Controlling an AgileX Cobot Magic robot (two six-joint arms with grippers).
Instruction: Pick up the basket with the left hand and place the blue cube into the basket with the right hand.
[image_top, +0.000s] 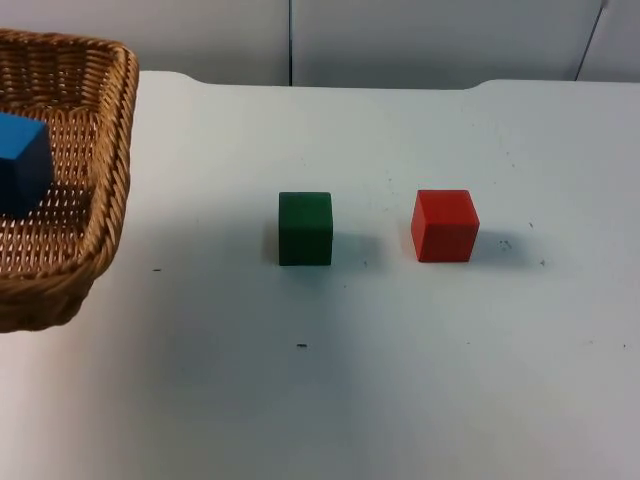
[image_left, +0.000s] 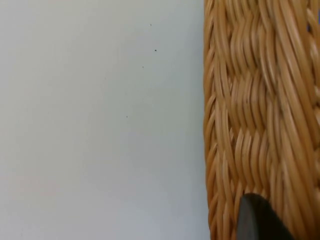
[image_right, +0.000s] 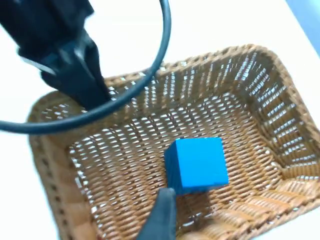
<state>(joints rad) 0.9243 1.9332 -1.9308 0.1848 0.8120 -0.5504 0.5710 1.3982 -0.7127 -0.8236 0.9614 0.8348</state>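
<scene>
The wicker basket is at the table's far left, and the blue cube lies inside it. My left gripper is shut on the basket's rim, with one fingertip resting against the weave. The right wrist view looks down into the basket, where the blue cube rests free on the woven floor. My right gripper hovers above it, open and holding nothing, one fingertip just beside the cube's corner.
A green cube stands in the middle of the white table. A red cube stands to its right. The grey partition wall closes the far edge.
</scene>
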